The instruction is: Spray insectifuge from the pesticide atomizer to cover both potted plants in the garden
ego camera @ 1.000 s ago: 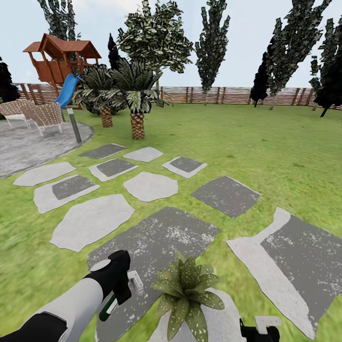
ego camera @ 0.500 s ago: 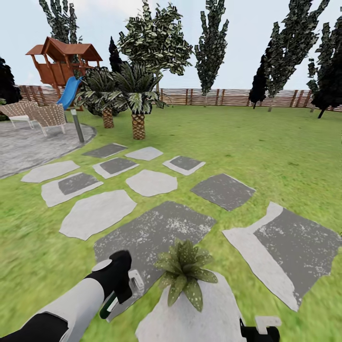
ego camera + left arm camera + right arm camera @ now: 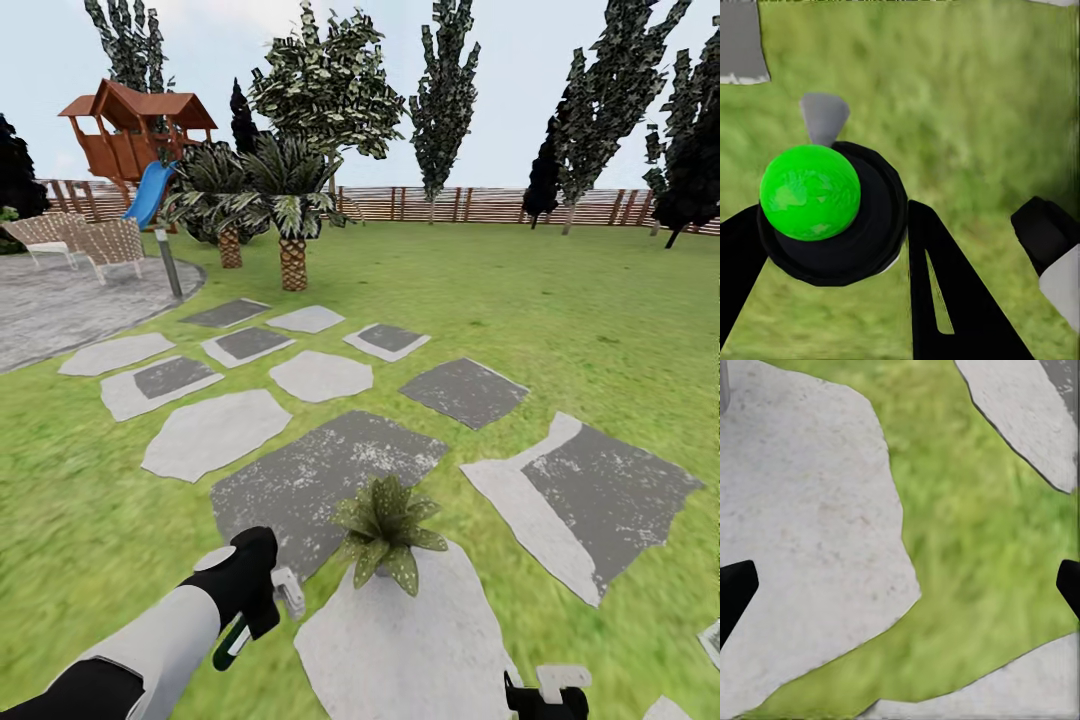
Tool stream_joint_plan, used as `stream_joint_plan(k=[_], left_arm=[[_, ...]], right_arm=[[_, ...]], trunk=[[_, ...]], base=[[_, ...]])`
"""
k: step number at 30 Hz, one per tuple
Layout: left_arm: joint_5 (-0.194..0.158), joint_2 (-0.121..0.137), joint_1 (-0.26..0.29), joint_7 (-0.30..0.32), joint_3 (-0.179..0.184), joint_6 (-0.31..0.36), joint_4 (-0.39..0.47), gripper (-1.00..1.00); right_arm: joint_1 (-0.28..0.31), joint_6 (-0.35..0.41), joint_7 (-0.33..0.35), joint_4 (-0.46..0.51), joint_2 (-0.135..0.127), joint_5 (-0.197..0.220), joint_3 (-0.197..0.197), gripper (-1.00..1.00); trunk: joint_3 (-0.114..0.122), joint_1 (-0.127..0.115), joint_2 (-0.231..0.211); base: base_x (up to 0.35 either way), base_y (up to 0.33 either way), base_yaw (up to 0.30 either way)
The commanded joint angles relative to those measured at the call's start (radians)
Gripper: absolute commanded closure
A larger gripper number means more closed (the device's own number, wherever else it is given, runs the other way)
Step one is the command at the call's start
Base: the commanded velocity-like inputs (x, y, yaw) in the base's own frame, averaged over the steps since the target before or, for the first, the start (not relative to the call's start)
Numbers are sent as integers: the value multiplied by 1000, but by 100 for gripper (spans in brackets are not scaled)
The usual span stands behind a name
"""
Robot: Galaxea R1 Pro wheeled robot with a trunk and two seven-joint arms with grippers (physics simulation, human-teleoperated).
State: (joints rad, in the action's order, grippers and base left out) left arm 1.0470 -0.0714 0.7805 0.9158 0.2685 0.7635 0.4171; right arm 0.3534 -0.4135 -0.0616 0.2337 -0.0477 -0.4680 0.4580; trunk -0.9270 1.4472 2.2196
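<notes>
No writing or label can be read anywhere. The left gripper [image 3: 832,247] is clamped on the pesticide atomizer [image 3: 814,196]: its black fingers [image 3: 952,300] press on both sides of a round black body with a glossy green ball on top and a grey nozzle in front. In the head view the atomizer [image 3: 262,598] is mostly hidden by the black wrist; a white gripper part and a green-and-white piece stick out. One potted plant [image 3: 388,528], a low rosette of pointed speckled leaves, stands on a pale rough stepping stone [image 3: 400,640] in the lawn; its pot is hidden under the leaves. The right gripper [image 3: 900,585] is spread wide apart over stone and grass, only its black tips visible. A wooden slat fence [image 3: 480,203] closes the garden behind.
</notes>
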Motion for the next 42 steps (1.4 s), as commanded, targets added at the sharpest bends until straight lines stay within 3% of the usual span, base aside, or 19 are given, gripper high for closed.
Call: stream_joint_plan(k=[1,3,5,7,10,12,13,15,17,19,21,24,26,28,31,32,34,35,42], left_arm=[[-3,-3,0,10,2,-34,-1,100],[-67,-7,-8,13,2,-152,-11,100],[-168,-9,-26,18,3,-278,-14,100],[-216,-9,-54,15,4,-326,-13,100],[-238,-9,-105,8,3,-442,-8,100],[-254,-9,-123,-22,2,-536,-25,100],[-265,-8,-139,-69,2,-564,-34,100],[-277,-9,-160,-171,2,-590,-38,100],[-283,-10,-170,-272,2,-614,-34,100],[-296,-10,-173,-334,1,-698,-32,100],[-303,-7,-174,-349,1,-809,-38,100],[-303,-4,-175,-339,6,-847,-43,100],[-296,-8,-175,-275,11,-851,-47,100],[-291,-11,-175,-177,12,-844,-46,100],[-287,-18,-175,-144,13,-825,-45,100],[-280,-19,-175,-142,16,-802,-47,100],[-241,-20,-175,-143,13,-755,-47,100],[-206,-21,-175,-144,11,-709,-48,100],[-201,-39,-175,-158,10,-710,-37,100]], right_arm=[[1,-4,-4,-1,0,-11,5,-100],[1,-4,-3,-1,0,-11,5,-100],[1,-4,-1,1,0,-13,4,-100],[1,-4,4,2,0,-18,0,-100],[1,-4,10,23,-1,-64,-8,-100],[2,-4,29,76,0,-151,-43,-100],[2,-4,80,110,1,-197,-68,-100],[2,-3,215,162,1,-232,-88,-100],[2,-2,366,210,2,-244,-94,-100],[2,-1,526,277,2,-248,-97,-100],[2,0,710,358,2,-249,-98,-100],[2,1,776,371,4,-251,-104,-100],[4,3,838,373,12,-256,-107,-100],[10,4,874,374,21,-268,-160,-100],[23,7,882,377,28,-268,-358,-100],[39,8,884,377,56,-269,-393,100],[41,8,912,376,70,-272,-398,100],[58,11,958,377,101,-274,-400,100],[76,120,1043,450,129,-273,-400,100]], trunk=[[-1,-1,0],[-1,-1,0],[-1,-1,0],[-1,-1,0],[-1,-1,0],[-1,-1,0],[-1,-1,0],[-1,-1,0],[-1,-1,0],[-1,-1,0],[-1,-1,0],[-1,-1,0],[-1,-1,0],[-1,-1,0],[-1,-1,0],[-1,-1,0],[-1,-1,0],[-1,-1,0],[-1,-1,0]], base=[[-99,0,0],[-42,0,0],[-13,0,0],[-4,0,0],[0,0,0],[0,0,0],[0,0,0],[0,0,0],[0,0,0],[0,0,0],[0,0,0],[0,0,0],[0,0,0],[0,0,0],[0,0,0],[0,0,0],[0,0,0],[0,0,0],[0,0,0]])
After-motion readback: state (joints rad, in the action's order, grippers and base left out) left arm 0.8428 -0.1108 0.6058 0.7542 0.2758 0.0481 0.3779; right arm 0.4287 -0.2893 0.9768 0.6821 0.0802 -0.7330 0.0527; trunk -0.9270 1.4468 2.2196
